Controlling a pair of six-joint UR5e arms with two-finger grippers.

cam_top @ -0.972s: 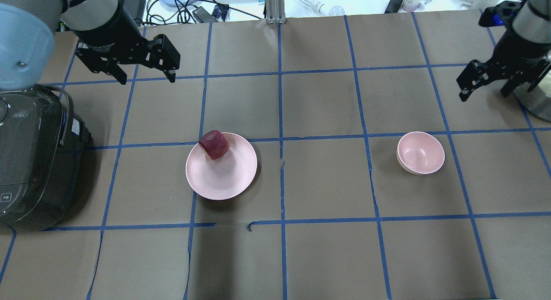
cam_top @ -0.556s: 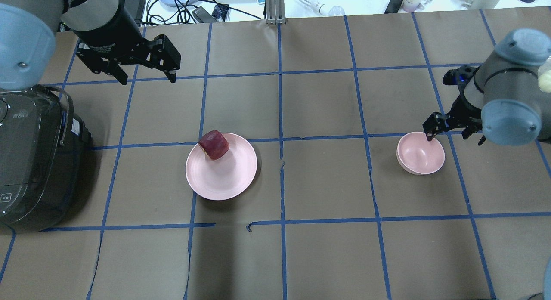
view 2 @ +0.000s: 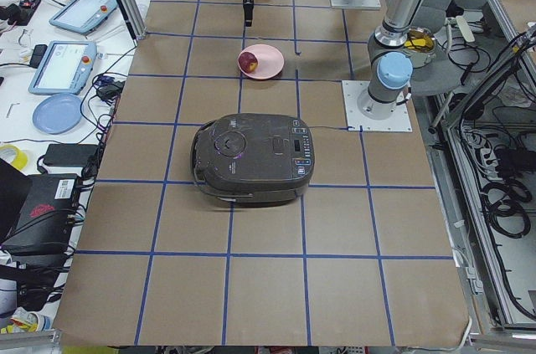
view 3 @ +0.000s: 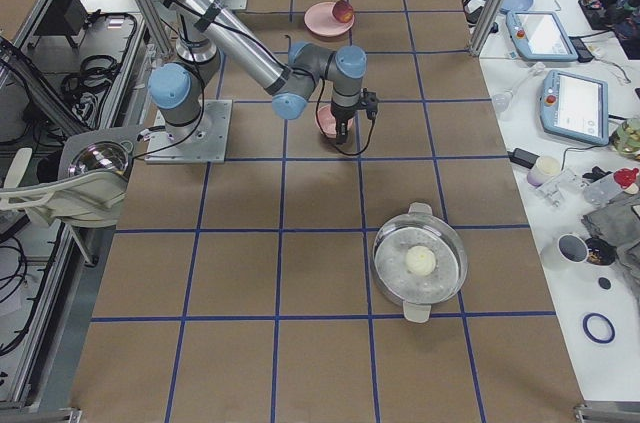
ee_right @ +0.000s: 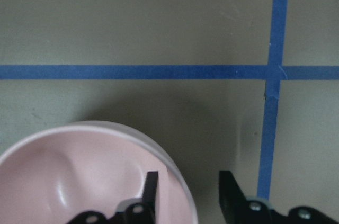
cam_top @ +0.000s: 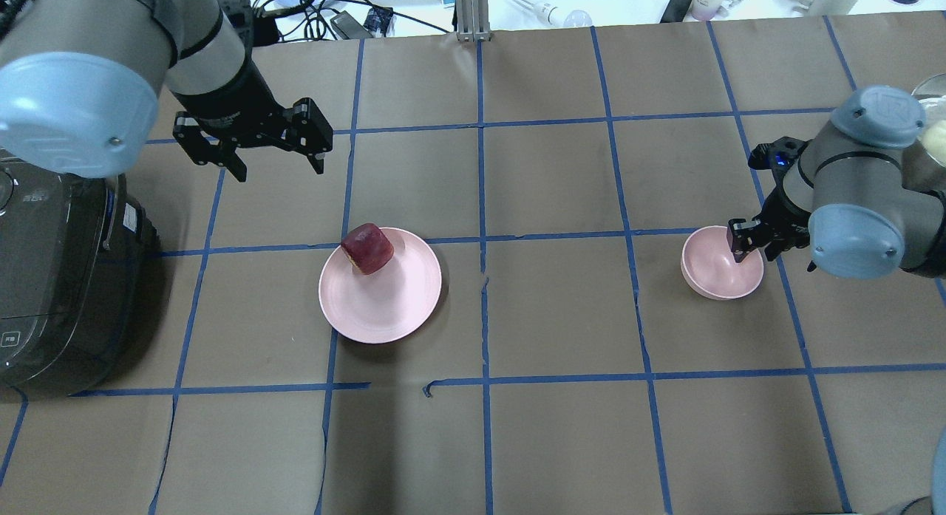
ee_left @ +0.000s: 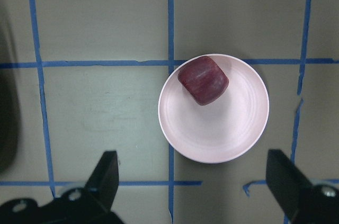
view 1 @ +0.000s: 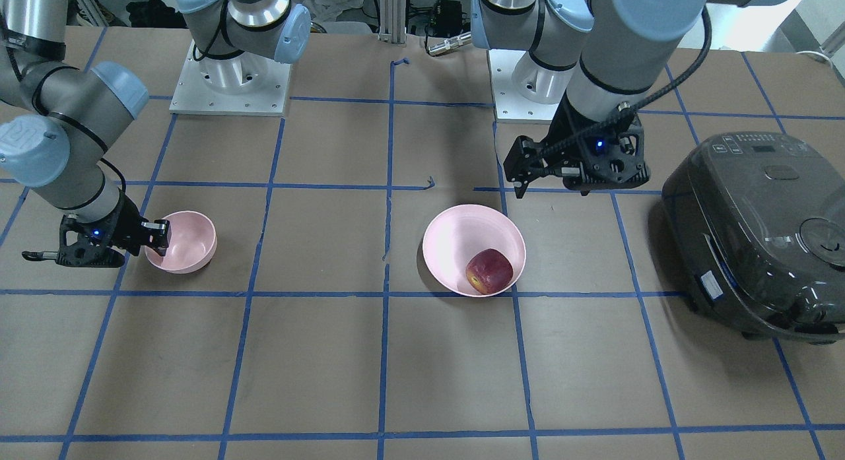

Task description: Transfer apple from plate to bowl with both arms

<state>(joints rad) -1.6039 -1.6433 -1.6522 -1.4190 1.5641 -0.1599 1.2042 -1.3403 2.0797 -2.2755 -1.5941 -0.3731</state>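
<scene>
The dark red apple (cam_top: 367,248) lies at the far left edge of the wide pink plate (cam_top: 384,308); both also show in the left wrist view, apple (ee_left: 203,80) and plate (ee_left: 222,134). My left gripper (cam_top: 277,164) is open and empty, hovering beyond and left of the plate. The small deep pink bowl (cam_top: 713,271) stands to the right. My right gripper (cam_top: 748,250) is low at the bowl's far right rim, jaws narrowed but open. In the right wrist view (ee_right: 188,176) one finger is inside the bowl (ee_right: 79,181), the other outside, gaps showing.
A dark rice cooker (cam_top: 59,278) stands at the table's left edge, close to my left arm. A steel pot with a lid (view 3: 420,263) stands past the bowl on my right. My right arm's wrist (cam_top: 850,241) hangs just right of the bowl.
My right arm has swung in from the far right and come down; its gripper now straddles the bowl's rim with narrower jaws. My left gripper has moved nearer the plate.
</scene>
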